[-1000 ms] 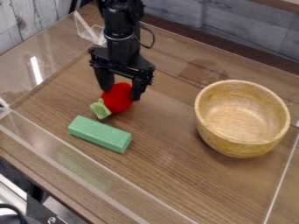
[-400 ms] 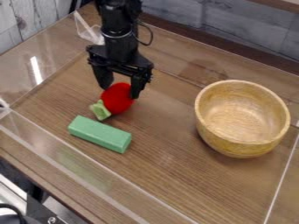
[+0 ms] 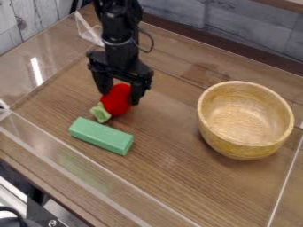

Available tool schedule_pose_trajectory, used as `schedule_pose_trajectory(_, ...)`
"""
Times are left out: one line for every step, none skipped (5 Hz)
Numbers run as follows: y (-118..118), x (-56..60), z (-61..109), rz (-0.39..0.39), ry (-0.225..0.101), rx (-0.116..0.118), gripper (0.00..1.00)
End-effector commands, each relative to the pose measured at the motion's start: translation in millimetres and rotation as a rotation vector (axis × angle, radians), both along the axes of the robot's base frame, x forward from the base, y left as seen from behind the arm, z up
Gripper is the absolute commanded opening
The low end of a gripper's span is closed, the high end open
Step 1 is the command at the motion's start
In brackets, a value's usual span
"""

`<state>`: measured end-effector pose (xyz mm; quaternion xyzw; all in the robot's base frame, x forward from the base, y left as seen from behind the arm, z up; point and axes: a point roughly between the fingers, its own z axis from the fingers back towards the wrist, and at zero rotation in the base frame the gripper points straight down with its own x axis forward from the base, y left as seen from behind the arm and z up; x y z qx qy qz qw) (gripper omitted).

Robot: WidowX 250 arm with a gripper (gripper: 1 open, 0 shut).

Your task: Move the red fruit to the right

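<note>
On the table, the jaws straddle the red fruit [image 3: 116, 101], slightly apart.

surface: wooden table [image 3: 178, 168] | on it: green block [image 3: 101, 136], wooden bowl [image 3: 245, 119], red fruit [image 3: 116, 100]

I am looking at one robot arm [image 3: 116, 22], finished entirely in black and showing as a stack of rounded, cylindrical segments that is widening slightly toward the wrist. A thin dark cable [image 3: 85, 28] is looping out along the arm's side near the top of the frame. Below the wrist, the gripper [image 3: 120, 94] is appearing as a black block carrying dark, narrow fingers [image 3: 101, 88] that are tapering toward their tips. I am seeing no legible markings, labels or screws at this resolution; the surfaces are reading as matte with faint highlights.
</note>
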<state>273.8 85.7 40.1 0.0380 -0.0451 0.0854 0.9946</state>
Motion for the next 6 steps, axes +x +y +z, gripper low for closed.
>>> schedule_pose_trajectory(3,1.3,0.9,0.013,-0.018,0.013,0.00)
schedule_pose_trajectory(2,0.6,2.5,0.017,-0.016,0.011,0.00)
schedule_pose_trajectory(0,-0.2,11.7,0.024,-0.021,0.006,0.00)
schedule_pose_trajectory(-1,-0.8,23.3,0.031,-0.027,0.000,0.00)
schedule_pose_trajectory(-4,-0.5,38.7,0.039,-0.038,-0.008,0.00)
schedule_pose_trajectory(-9,0.9,56.8,0.040,-0.052,-0.015,0.00)
